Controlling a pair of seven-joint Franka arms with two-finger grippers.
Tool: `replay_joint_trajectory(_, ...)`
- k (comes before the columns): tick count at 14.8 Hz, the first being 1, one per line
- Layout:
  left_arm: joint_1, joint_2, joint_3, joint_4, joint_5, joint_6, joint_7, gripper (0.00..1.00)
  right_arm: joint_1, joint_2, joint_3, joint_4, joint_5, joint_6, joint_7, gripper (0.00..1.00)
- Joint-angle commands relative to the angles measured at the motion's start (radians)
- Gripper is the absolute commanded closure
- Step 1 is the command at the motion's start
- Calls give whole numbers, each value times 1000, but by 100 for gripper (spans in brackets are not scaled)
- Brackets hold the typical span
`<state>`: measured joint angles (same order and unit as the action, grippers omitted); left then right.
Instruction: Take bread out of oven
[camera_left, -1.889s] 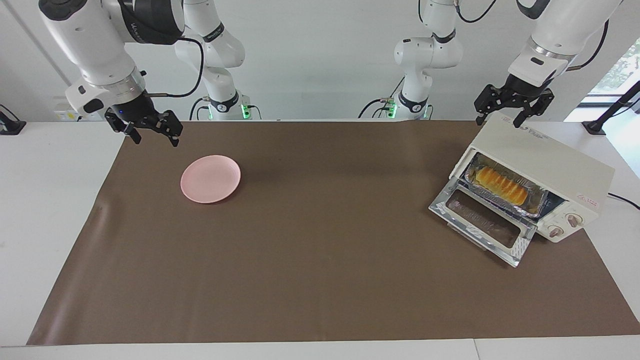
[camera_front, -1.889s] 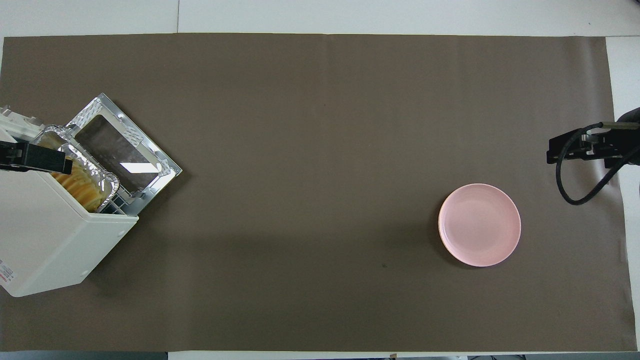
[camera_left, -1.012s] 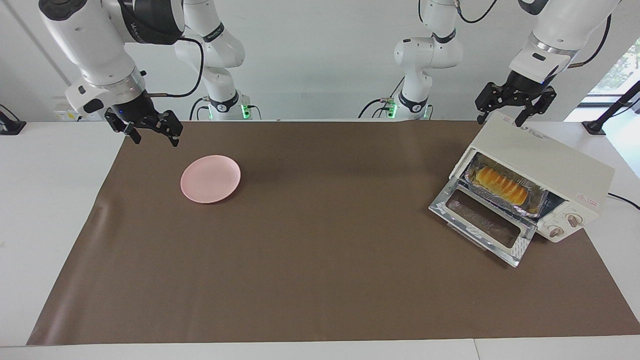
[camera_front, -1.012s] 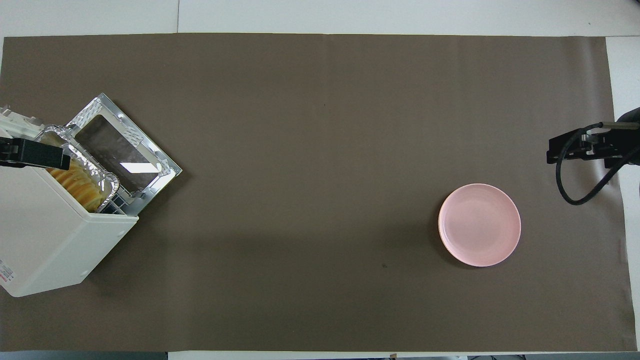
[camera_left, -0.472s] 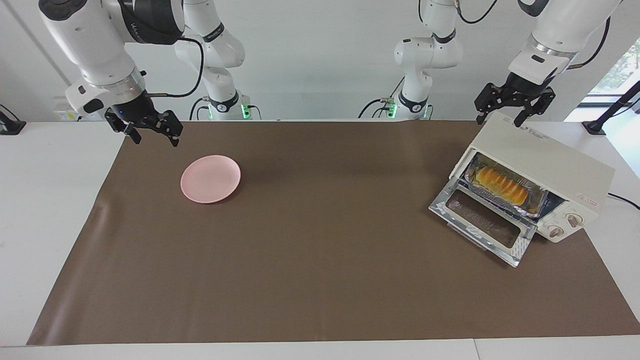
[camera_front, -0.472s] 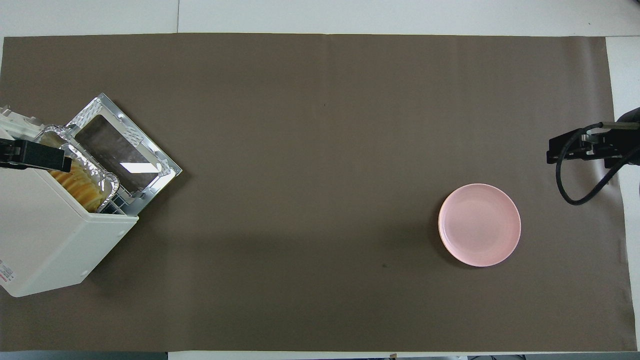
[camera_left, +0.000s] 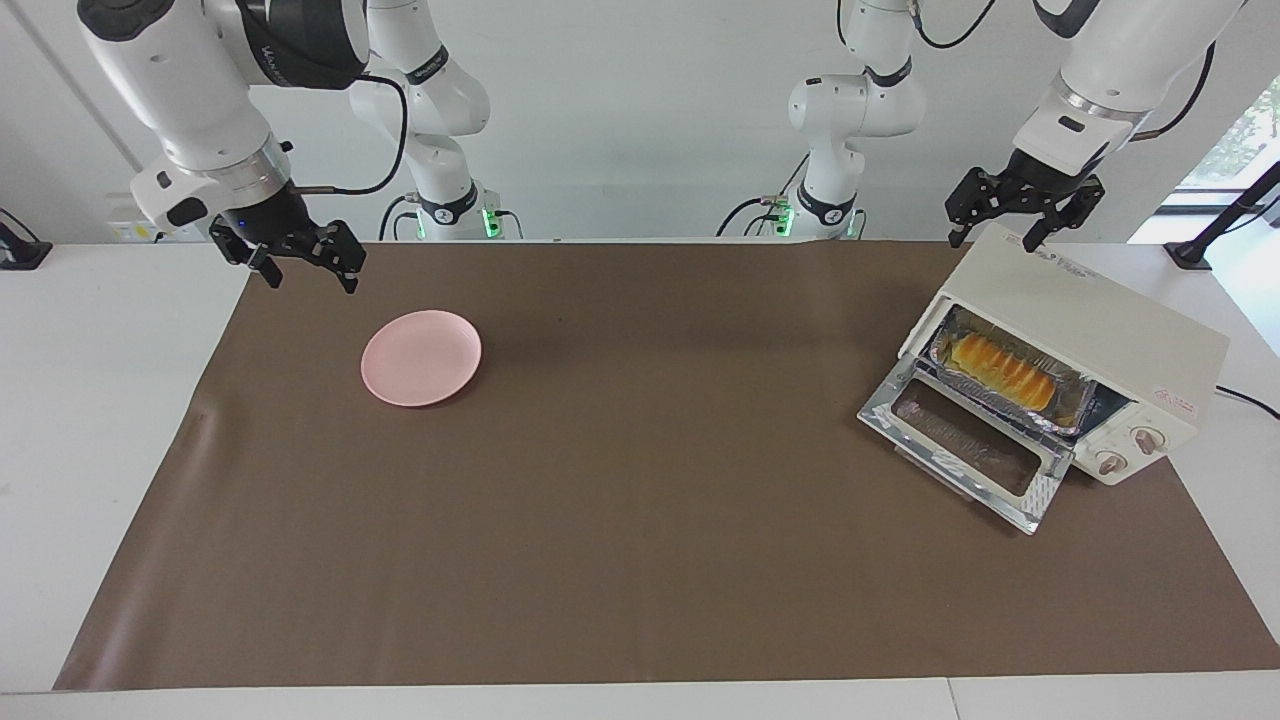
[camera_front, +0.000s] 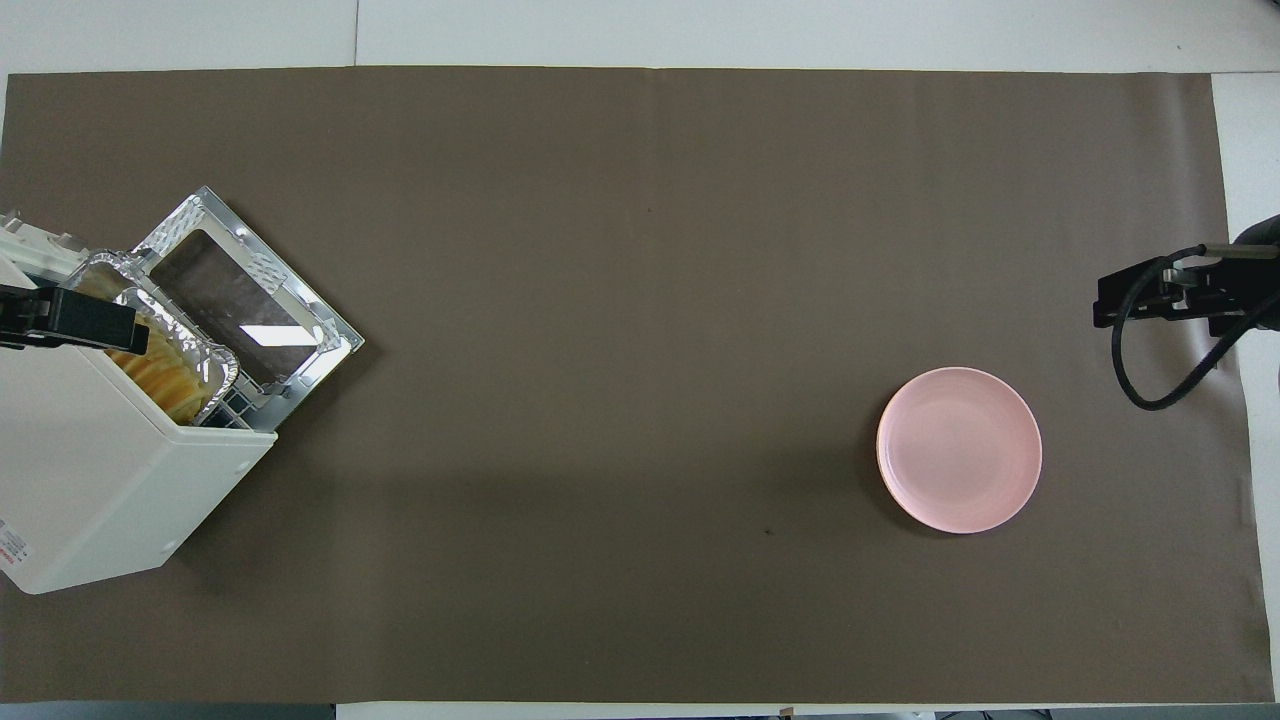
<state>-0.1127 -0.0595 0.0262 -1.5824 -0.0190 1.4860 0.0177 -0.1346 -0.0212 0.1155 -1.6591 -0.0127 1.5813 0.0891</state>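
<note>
The cream-white oven (camera_left: 1090, 325) (camera_front: 90, 480) stands at the left arm's end of the table, its glass door (camera_left: 965, 440) (camera_front: 245, 300) dropped open flat. Inside, the yellow-orange ridged bread (camera_left: 1003, 370) (camera_front: 165, 375) lies in a crinkled foil tray (camera_left: 1045, 420). My left gripper (camera_left: 992, 240) (camera_front: 60, 318) hangs open above the oven's open front, over the bread tray, holding nothing. My right gripper (camera_left: 311, 282) (camera_front: 1150, 300) waits open in the air over the middle of the brown mat's edge at the right arm's end, near the pink plate.
A round pink plate (camera_left: 421, 357) (camera_front: 958, 449) sits empty on the brown mat (camera_left: 640, 500) toward the right arm's end. The oven's two pinkish knobs (camera_left: 1130, 450) are beside the door. A power cord trails off the oven onto the white table.
The left gripper has only drifted slightly above the oven's open front. The right arm, bread, oven door and plate are unchanged.
</note>
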Motion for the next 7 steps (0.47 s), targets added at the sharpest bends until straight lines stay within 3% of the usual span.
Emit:
replay_joint_trajectory(1, -33, 97, -8, 105, 69, -68, -71, 0, -10, -17, 6, -11, 7, -7, -26, 0)
replay_joint_trajectory(7, -62, 346, 9, 356, 90, -113, -237, 0, -11, -16, 6, -11, 7, -9, -25, 0)
